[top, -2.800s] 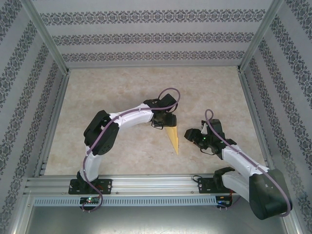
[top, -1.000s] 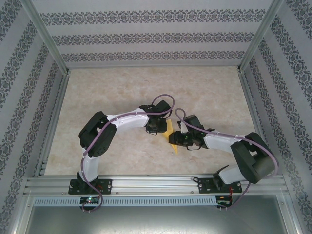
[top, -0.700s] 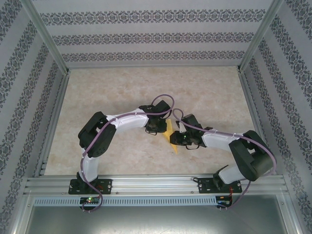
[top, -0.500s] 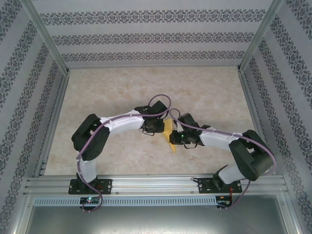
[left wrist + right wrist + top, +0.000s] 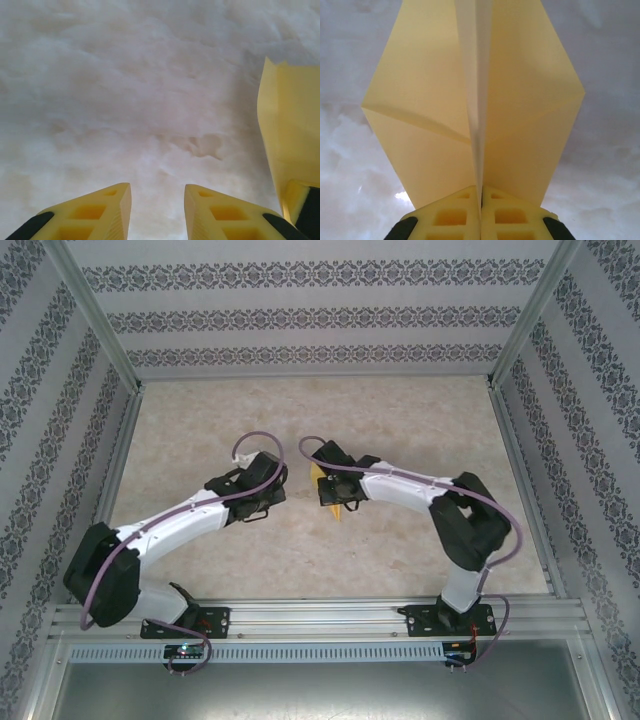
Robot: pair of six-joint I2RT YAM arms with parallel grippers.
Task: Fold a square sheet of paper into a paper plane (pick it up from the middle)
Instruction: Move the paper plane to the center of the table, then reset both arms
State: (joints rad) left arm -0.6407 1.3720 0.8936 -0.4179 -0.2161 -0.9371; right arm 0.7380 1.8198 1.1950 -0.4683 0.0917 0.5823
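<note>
Near the middle of the table (image 5: 420,420), the plane (image 5: 338,508) is mostly covered from above by the right gripper (image 5: 333,495). Only a yellow scrap on the far side of the wrist and a small tip on the near side show there. Its nose cannot be made out from overhead. From those two scraps its long axis runs roughly from the far edge to the near edge.

In the right wrist view the right gripper (image 5: 481,192) is clenched on the plane (image 5: 435,100) at its centre crease. The crease runs straight away from the fingers (image 5: 450,215). The wings spread to either side, and the far end is cut off by the top of the picture.

The left gripper (image 5: 270,490) sits just left of the plane, apart from it. In its own view the left gripper (image 5: 157,192) has a gap between its fingers with bare table showing through, so it is released. The plane (image 5: 290,135) stands upright at the right border, partly cut off.

A second ago both grippers crowded the plane. Since then the left gripper has drawn off to the left and let go, the right has closed, and the plane has shifted a little left and toward the far edge.
</note>
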